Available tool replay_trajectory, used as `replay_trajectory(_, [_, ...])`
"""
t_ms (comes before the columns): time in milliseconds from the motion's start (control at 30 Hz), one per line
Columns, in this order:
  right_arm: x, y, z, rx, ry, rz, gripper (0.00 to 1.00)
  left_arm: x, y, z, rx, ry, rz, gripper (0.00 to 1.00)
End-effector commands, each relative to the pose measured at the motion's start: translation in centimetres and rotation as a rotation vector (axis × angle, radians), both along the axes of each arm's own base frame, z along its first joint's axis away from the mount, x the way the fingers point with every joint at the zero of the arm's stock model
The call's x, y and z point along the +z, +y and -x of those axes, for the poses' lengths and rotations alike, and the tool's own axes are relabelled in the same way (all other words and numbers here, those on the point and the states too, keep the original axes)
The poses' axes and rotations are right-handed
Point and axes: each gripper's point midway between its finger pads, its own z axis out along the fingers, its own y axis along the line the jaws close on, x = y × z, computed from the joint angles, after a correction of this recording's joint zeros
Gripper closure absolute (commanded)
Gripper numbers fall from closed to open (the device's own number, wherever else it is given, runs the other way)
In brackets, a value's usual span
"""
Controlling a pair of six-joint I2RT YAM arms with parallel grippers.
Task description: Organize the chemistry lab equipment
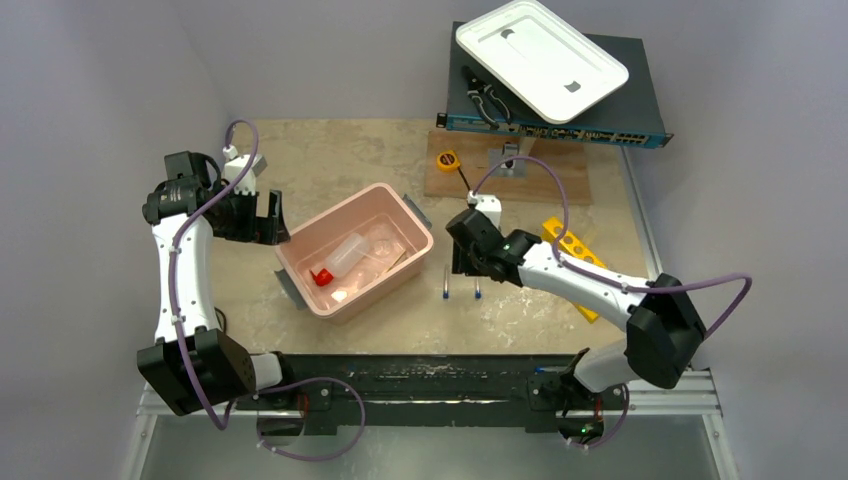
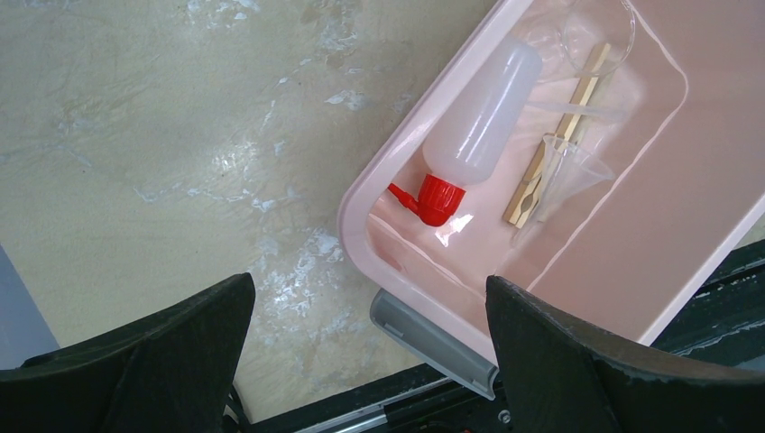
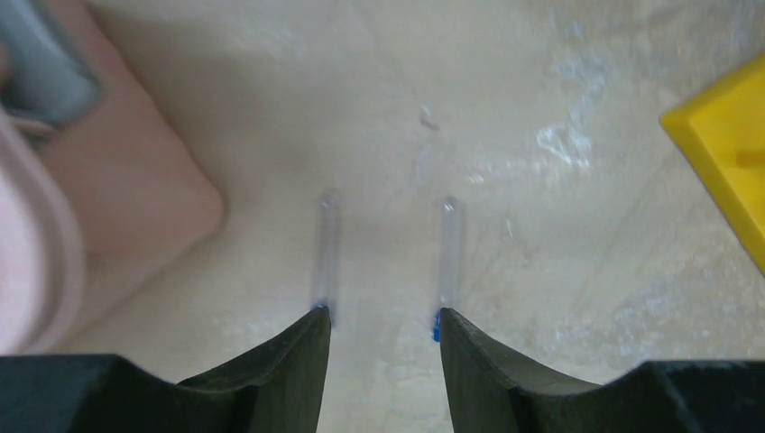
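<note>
Marble tabletop (image 1: 330, 160), pink bin (image 1: 330, 212) w/ squeeze bottle (image 1: 345, 255), L end effector (image 1: 272, 220) open, R end effector (image 3: 383, 316) open by 2 tubes (image 3: 448, 248)

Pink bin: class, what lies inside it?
A squeeze bottle with a red nozzle, wooden sticks and a clear funnel lie inside the bin. Anything under the bottle is covered.

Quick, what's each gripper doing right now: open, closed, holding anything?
Left gripper: open, holding nothing.
Right gripper: open, holding nothing, poised over two thin clear tubes on the table.
</note>
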Motion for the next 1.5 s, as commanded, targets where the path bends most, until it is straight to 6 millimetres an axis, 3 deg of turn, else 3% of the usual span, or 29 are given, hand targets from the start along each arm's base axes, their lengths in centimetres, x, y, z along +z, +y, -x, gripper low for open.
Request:
replay_trajectory(0, [-2.3, -1.4, 1.0, -0.074, 0.012, -0.007, 0.53, 0.7, 0.0, -0.3, -0.022, -0.038, -0.018, 0.00])
replay_trajectory(133, [-4.8, -2.5, 1.9, -0.094, 0.042, 0.025, 0.54, 0.7, 0.1, -0.3, -0.022, -0.040, -0.021, 0.00])
replay_trajectory(633, [-9.6, -2.8, 1.0, -0.102, 0.089, 0.096, 0.61, 0.6, 0.2, 0.0, -0.017, -0.034, -0.028, 0.00])
replay_trajectory(767, [-10.3, -2.9, 1.0, -0.112, 0.095, 0.102, 0.75, 0.6, 0.3, 0.0, -0.016, -0.032, -0.032, 0.00])
replay_trajectory(900, [-10.4, -3.1, 1.2, -0.115, 0.095, 0.101, 0.98, 0.8, 0.3, -0.1, -0.017, -0.034, -0.033, 0.00])
replay_trajectory(967, [-9.3, -3.1, 0.8, -0.122, 0.076, 0.100, 1.00, 0.9, 0.3, -0.2, -0.018, -0.036, -0.032, 0.00])
replay_trajectory(1033, [-6.8, -3.1, 0.0, -0.123, 0.027, 0.101, 1.00, 0.9, 0.2, -0.1, -0.020, -0.033, -0.028, 0.00])
replay_trajectory(1167, [1.7, -2.1, -2.3, -0.089, -0.124, 0.041, 1.00, 0.7, 0.2, -0.1, -0.019, -0.026, -0.024, 0.00])
replay_trajectory(1233, [6.8, -0.3, -3.2, -0.035, -0.193, -0.033, 1.00, 0.6, 0.1, -0.2, -0.022, -0.027, -0.021, 0.00])
replay_trajectory(1333, [11.8, 3.4, -3.8, 0.091, -0.248, -0.115, 1.00, 0.7, 0.0, -0.2, -0.023, -0.031, -0.016, 0.00])
replay_trajectory(1400, [13.7, 6.4, -3.6, 0.177, -0.260, -0.139, 1.00, 0.6, 0.0, -0.2, -0.023, -0.027, -0.011, 0.00])
replay_trajectory(1467, [14.0, 9.8, -3.2, 0.261, -0.244, -0.147, 1.00, 0.5, -0.1, -0.1, -0.025, -0.026, -0.008, 0.00])
